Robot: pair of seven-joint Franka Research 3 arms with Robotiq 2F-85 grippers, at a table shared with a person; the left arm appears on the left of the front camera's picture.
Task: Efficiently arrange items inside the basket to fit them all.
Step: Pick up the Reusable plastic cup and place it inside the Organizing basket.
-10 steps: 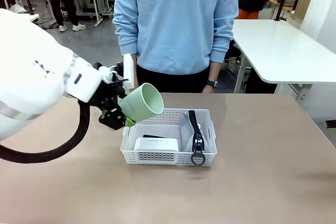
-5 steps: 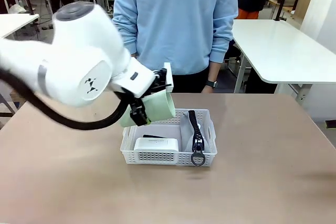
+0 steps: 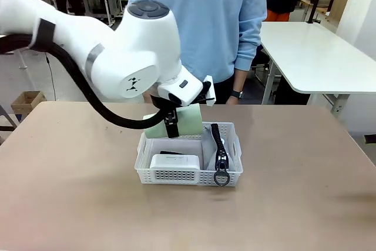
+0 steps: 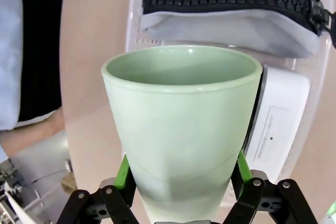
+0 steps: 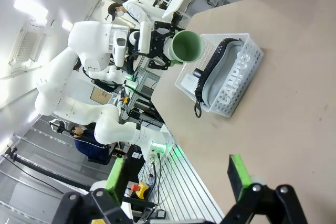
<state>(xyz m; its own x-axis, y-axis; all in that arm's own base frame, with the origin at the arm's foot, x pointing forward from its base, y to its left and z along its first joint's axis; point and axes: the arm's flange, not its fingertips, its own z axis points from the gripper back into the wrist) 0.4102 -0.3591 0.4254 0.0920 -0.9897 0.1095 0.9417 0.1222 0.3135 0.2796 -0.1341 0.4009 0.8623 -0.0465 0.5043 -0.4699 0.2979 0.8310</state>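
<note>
Basket (image 3: 188, 171) frame centre: white box (image 3: 174, 161), grey zip case (image 3: 218, 151) inside | left gripper (image 4: 181, 182) clamps pale green cup (image 4: 181, 129) above | right gripper (image 5: 176, 182) fingers wide, empty

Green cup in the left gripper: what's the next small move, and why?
Probably lower it into the back-left part of the basket. The left gripper holds the pale green cup just over that end; the white box fills the front-left and the grey case stands on edge along the right, so little other room shows.

Green cup (image 4: 184, 129) in left claw (image 4: 181, 182)
</note>
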